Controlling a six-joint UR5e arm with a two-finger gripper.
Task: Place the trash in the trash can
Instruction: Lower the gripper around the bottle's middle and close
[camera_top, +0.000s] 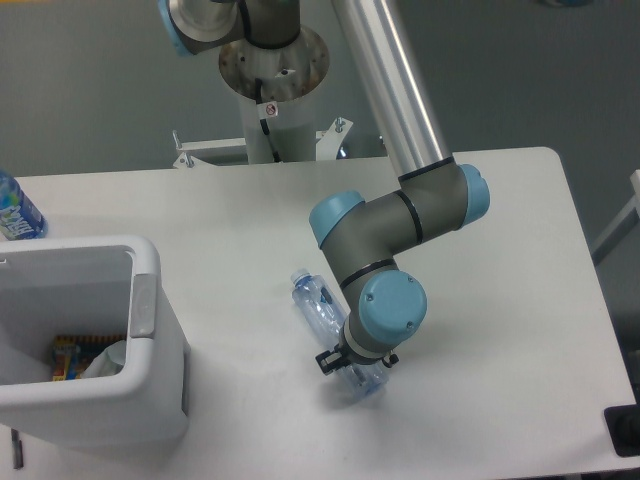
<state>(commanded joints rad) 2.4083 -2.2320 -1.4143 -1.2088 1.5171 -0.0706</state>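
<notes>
The arm bends down steeply from its column, wrist pointing at the table, and the gripper (352, 366) sits low over the base end of the clear bluish bottle (318, 308). The fingers show on either side of the bottle, but whether they pinch it cannot be told. The bottle lies on the white table (500, 250), cap toward the arm's column, and the trash can (150, 330) stands well apart at the left with coloured litter inside. One blue-labelled bottle (15, 215) stands at the far left edge.
</notes>
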